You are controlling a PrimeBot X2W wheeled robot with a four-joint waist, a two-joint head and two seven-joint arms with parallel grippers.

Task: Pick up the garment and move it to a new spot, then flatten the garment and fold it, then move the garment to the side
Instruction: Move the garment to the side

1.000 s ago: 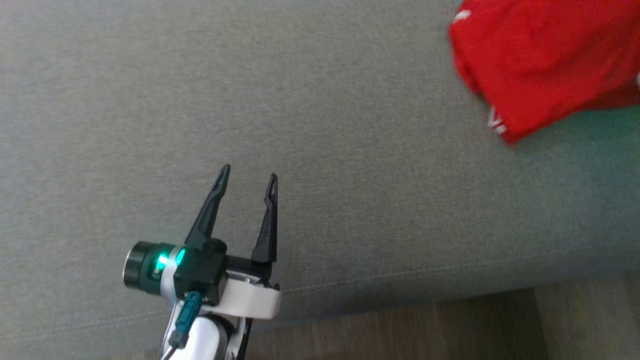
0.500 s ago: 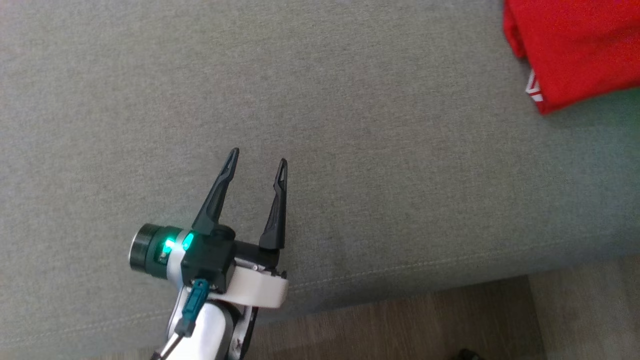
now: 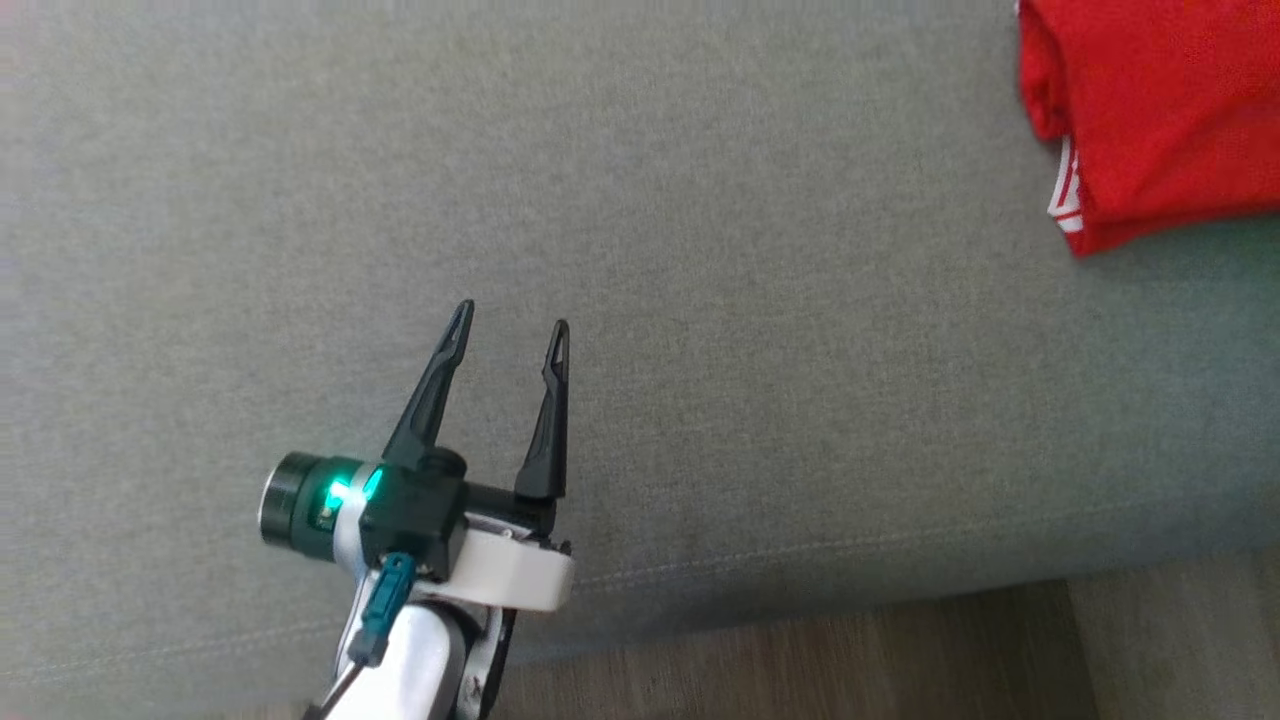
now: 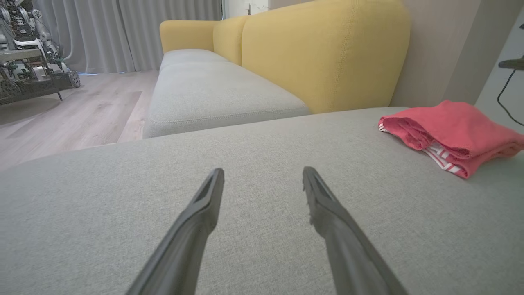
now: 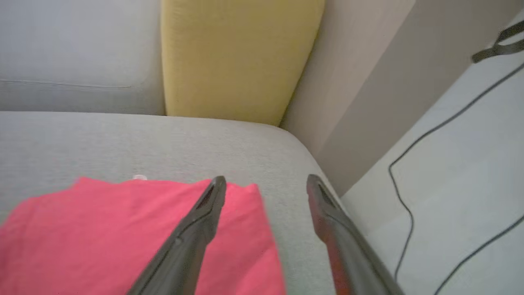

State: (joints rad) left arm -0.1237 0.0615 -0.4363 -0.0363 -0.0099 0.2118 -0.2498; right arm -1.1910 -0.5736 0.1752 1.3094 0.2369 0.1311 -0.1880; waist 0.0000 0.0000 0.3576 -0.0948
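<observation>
garment (image 3: 1160, 110) lies folded on cushion (image 3: 700, 250), well right of parted left jaws.

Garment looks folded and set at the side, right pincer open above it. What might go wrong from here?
The garment lies close to the rounded corner of the cushion, so a nudge might tip it off the edge. One finger of the open right pincer sits over the cloth; if it catches while pulling away, the fold may come undone. The layers look loosely stacked, so they might slump.
</observation>
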